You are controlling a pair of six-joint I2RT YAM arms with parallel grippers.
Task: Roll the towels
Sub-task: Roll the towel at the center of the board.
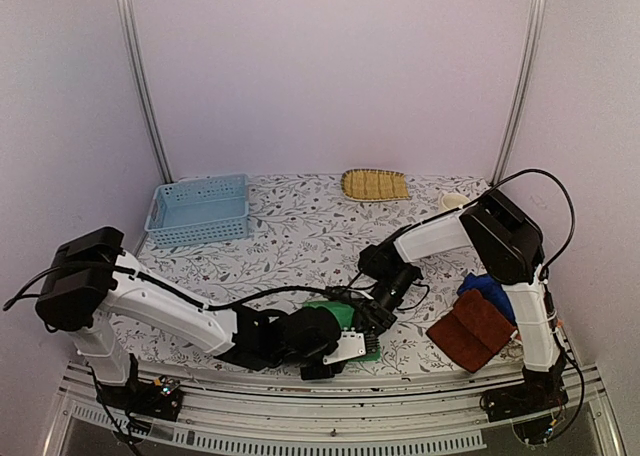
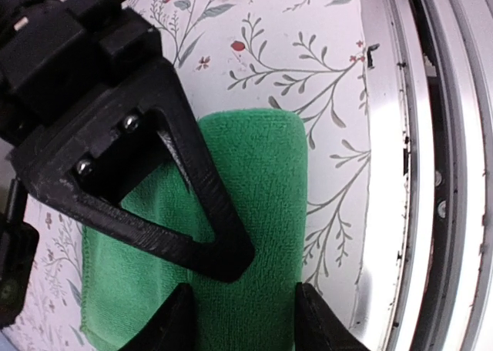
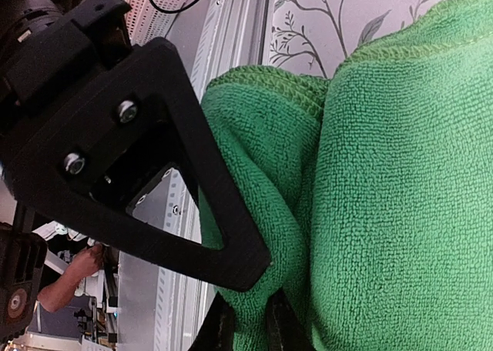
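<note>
Green towel (image 2: 262, 182) roll along table (image 2: 331, 74) edge; right gripper (image 3: 248, 332) pinching it, left gripper (image 2: 245, 314) astride, grip unclear

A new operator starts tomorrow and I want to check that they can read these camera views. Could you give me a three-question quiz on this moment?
1. True or false: the reddish-brown towel lies inside the pale blue basket.
2. Which towel are the left gripper and the right gripper both working on? A. green towel B. blue towel C. orange towel
3. In the right wrist view, what is the right gripper pinching?

Key
1. False: it lies on the table, beside the right arm.
2. A.
3. A fold of the green towel.
</note>
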